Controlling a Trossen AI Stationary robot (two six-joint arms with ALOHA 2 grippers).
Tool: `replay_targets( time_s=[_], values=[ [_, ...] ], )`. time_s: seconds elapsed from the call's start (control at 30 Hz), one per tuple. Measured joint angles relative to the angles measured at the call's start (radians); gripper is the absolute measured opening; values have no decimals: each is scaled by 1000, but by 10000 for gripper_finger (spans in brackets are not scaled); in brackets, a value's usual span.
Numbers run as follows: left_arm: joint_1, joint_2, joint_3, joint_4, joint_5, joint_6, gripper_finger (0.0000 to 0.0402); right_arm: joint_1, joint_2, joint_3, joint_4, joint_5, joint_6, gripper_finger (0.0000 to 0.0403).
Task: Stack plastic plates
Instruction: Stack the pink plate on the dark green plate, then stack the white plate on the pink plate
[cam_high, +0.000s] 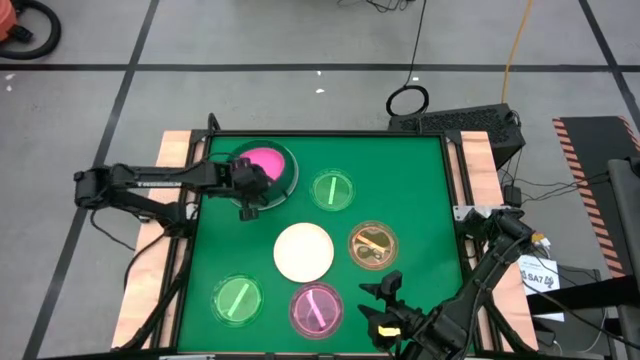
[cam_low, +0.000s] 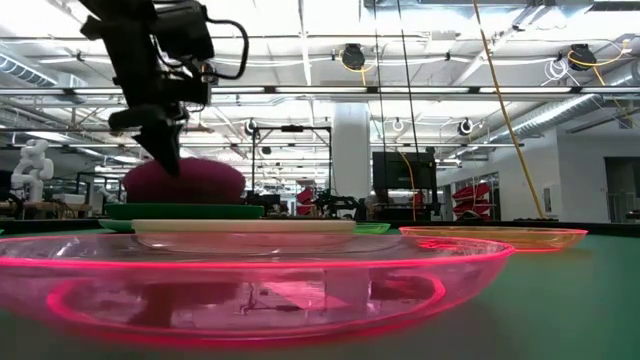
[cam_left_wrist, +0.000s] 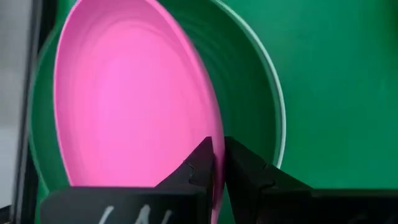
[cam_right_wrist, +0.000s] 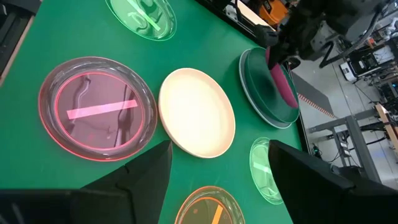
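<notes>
Hot-pink plate (cam_high: 263, 160): rim pinched by left gripper (cam_high: 250, 182), being set into dark-green plate (cam_high: 285, 180); release next; right gripper (cam_high: 383, 305) spread, waiting.

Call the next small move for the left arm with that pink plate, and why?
Probably lower and release. The left gripper has its jaws pinched on the rim of the hot-pink plate, which sits tilted inside the dark-green plate, not yet flat. Easing it down before opening should seat it. The right gripper waits open near the table's front edge.
</notes>
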Motion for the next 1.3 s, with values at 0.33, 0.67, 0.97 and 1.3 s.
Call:
replay_targets(
  time_s=[0.33,0.67,0.97,1.3],
  values=[
    [23,96,0,33,0,-1,35,0,0,0,3,-1,14,258],
    [23,116,0,98,-1,-29,35,0,0,0,3,-2,18,258],
    [23,116,0,103,-21,-59,50,0,0,0,3,-2,18,258],
    [23,116,0,121,-50,-94,143,0,0,0,3,-2,18,258]
  ],
)
